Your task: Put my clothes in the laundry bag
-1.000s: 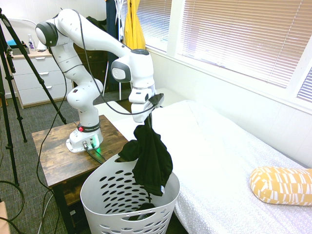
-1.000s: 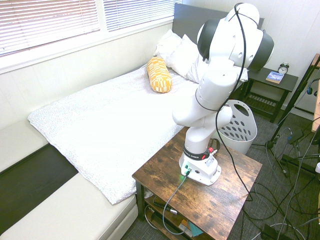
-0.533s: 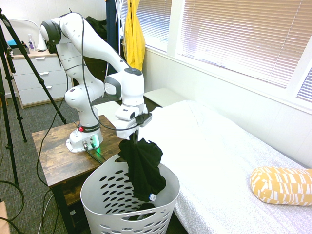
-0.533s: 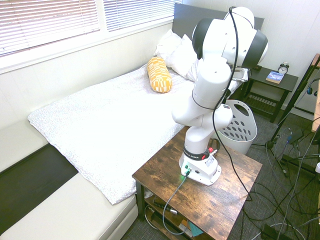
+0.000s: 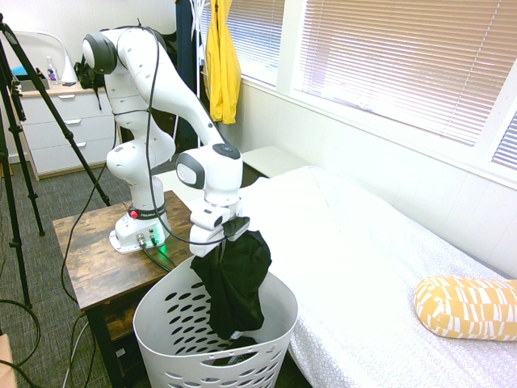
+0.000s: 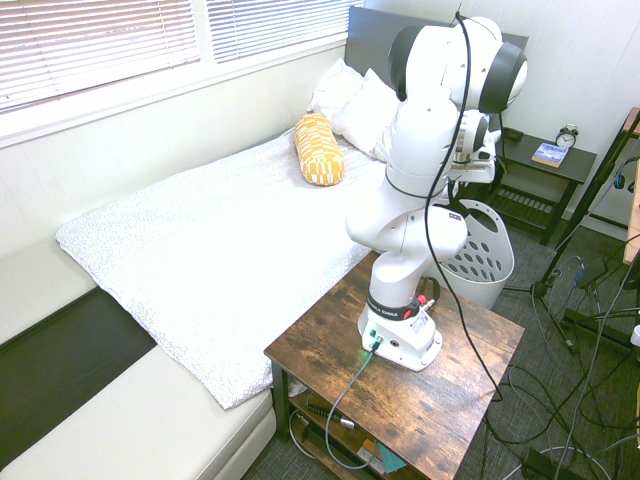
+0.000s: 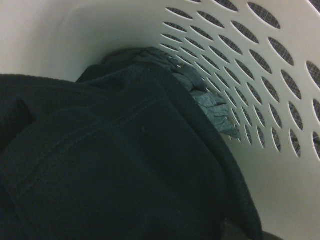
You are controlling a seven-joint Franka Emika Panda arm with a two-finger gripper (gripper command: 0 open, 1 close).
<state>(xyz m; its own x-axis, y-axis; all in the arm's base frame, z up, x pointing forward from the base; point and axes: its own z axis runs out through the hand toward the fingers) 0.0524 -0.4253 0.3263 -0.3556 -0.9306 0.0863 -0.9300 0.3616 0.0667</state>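
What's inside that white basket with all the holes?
The black garment hanging from the gripper dips into the laundry basket. Beneath it lies some grey fabric; the garment hides the basket's bottom.

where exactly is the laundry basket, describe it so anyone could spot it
Find the white bed, then the wooden side table beside it. The basket stands on the floor between them, under the gripper: tall white plastic dotted with oval holes, black clothes hanging into it.

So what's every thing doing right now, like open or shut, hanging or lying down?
gripper: shut on the black garment, pointing down over the basket.
black garment: hanging, lower part inside the basket.
laundry basket: upright on the floor, some dark fabric already at the bottom.
yellow garment: hanging by the window.
yellow pillow: lying on the bed.
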